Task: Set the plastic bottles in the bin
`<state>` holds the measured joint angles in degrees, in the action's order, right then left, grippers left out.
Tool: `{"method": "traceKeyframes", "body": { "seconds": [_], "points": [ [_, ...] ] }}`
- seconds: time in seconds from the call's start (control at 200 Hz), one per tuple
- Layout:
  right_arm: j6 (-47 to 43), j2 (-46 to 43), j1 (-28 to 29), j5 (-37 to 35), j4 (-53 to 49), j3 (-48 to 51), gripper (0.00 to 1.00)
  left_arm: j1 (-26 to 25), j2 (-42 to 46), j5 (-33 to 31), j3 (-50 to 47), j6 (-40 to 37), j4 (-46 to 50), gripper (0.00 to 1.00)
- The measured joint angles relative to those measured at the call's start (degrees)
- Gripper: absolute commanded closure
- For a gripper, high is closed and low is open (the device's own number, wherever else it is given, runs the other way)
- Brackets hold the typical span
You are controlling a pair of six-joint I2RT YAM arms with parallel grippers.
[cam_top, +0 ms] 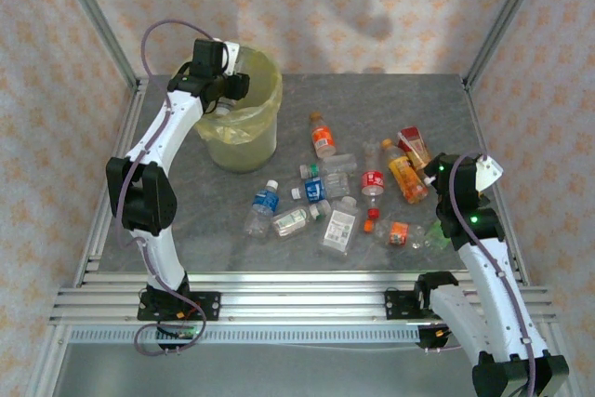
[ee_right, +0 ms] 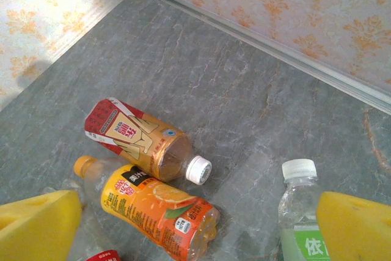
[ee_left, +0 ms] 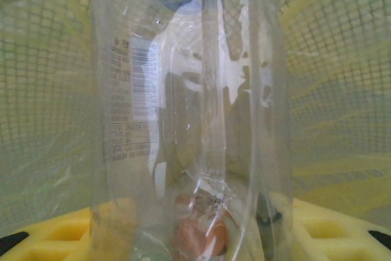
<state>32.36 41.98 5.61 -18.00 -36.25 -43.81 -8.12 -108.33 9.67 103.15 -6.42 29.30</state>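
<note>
The bin (cam_top: 244, 137), lined with a yellow-green bag, stands at the back left of the table. My left gripper (cam_top: 226, 98) hangs over its mouth, part open around a clear plastic bottle (ee_left: 189, 120) that stands between the yellow pads (ee_left: 58, 236). The bin's mesh wall (ee_left: 342, 59) shows behind the bottle. Several plastic bottles (cam_top: 339, 225) lie scattered mid-table. My right gripper (cam_top: 435, 178) (ee_right: 198, 230) is open above the right end of the pile. Below it lie a red-and-gold labelled bottle (ee_right: 140, 139), an orange juice bottle (ee_right: 159, 212) and a green-labelled bottle (ee_right: 299, 212).
A metal frame post and rail (ee_right: 269, 44) run along the table's far right edge beside the patterned wall. Bare grey tabletop (cam_top: 195, 211) lies between the bin and the front rail.
</note>
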Motion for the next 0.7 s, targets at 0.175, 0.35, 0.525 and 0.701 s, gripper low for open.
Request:
{"method": "traceKeyframes", "body": {
  "seconds": [0.175,0.35,0.525,0.701],
  "points": [
    [0.04,0.0,0.0,0.0,0.0,0.0,0.01,0.0,-0.02,0.04,-0.02,-1.42,1.42,0.38],
    [0.07,0.0,0.0,0.0,0.0,0.0,0.01,-0.02,-0.22,-0.07,-0.02,-2.99,3.63,0.36],
    [0.24,0.0,0.0,0.0,0.0,0.0,0.01,0.0,-1.29,-1.11,-0.04,-4.46,5.79,0.31],
    [0.24,0.0,0.0,0.0,0.0,0.0,0.01,-0.02,-3.63,-1.38,-0.04,-5.25,7.82,0.28]
  ]
}}
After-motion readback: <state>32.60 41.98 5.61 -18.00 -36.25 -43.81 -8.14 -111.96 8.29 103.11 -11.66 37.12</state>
